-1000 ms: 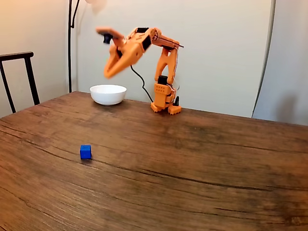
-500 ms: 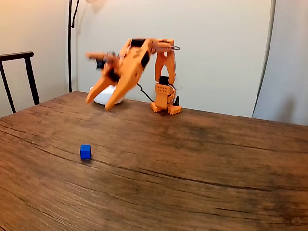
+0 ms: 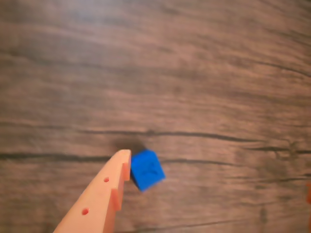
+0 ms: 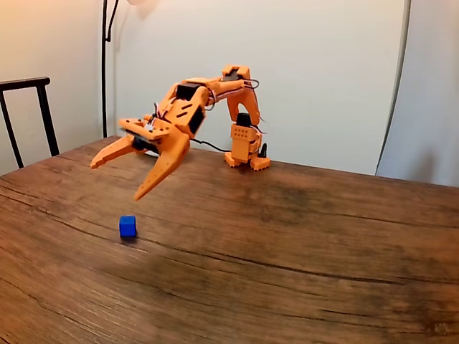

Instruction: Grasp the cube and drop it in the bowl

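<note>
Risk, judged: one finger tip landing on top of the cube (image 4: 128,226), or clipping it and knocking it aside, if the descent runs off-centre. Cube: on the table (image 4: 301,244), near left in the fixed view. End effector (image 4: 115,178): jaws spread wide, empty, in the air above and slightly beyond the cube, not touching. Wrist view: one finger tip (image 3: 122,158) just left of the cube (image 3: 147,169).

Your arm (image 4: 215,89) reaches forward from its base and bends down, the wrist tilted toward the table. Your gripper (image 4: 115,178) hangs in the air with its jaws spread wide. In the wrist view one finger (image 3: 104,196) juts up from the bottom edge.
</note>
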Robot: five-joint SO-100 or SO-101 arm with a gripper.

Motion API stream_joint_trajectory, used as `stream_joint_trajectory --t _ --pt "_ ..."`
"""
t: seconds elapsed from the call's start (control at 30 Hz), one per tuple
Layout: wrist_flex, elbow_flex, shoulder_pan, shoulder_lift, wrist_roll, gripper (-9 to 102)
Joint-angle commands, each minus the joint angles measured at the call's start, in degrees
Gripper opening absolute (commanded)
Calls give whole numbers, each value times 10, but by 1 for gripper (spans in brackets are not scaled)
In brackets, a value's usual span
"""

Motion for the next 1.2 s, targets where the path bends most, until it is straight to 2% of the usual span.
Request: stream_joint_trajectory --t 0.0,0.37,0.83,1.03,1.17 --pt "25 -37 2 0 7 49" --pt "18 -39 -4 -55 -41 48" --pt "18 -39 1 -96 -201 48" --pt "-52 -40 -8 -148 -246 48" --pt "-53 -40 -8 -153 -246 48"
